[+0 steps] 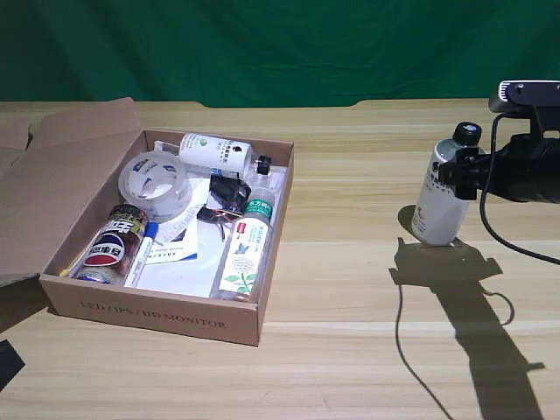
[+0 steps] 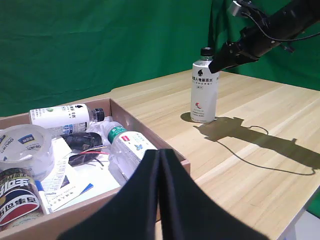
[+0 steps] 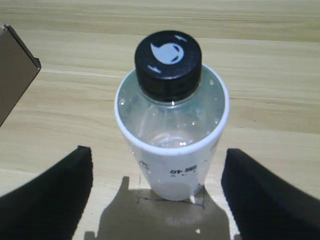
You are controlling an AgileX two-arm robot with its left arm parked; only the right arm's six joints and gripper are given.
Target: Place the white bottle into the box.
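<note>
The white bottle (image 1: 440, 206) (image 2: 205, 92) (image 3: 172, 140) stands upright on the wooden table, well off to the exterior view's right of the box (image 1: 157, 311) (image 2: 150, 135). It has a black cap and a clear shoulder. My right gripper (image 1: 459, 171) (image 2: 220, 60) (image 3: 157, 165) is open at the bottle's upper part. In the right wrist view its two black fingers (image 3: 60, 190) flank the bottle with a gap on each side, touching nothing. The brown cardboard box lies open, its flap folded back.
Inside the box lie a shorter white bottle with a green logo (image 1: 214, 150), a tape roll (image 1: 156, 179), a slim clear bottle with a green cap (image 1: 247, 249), a can (image 1: 114, 245) and papers. A black cable (image 1: 398, 324) trails from the arm. The parked left gripper (image 2: 160, 200) is off to the near left of the box.
</note>
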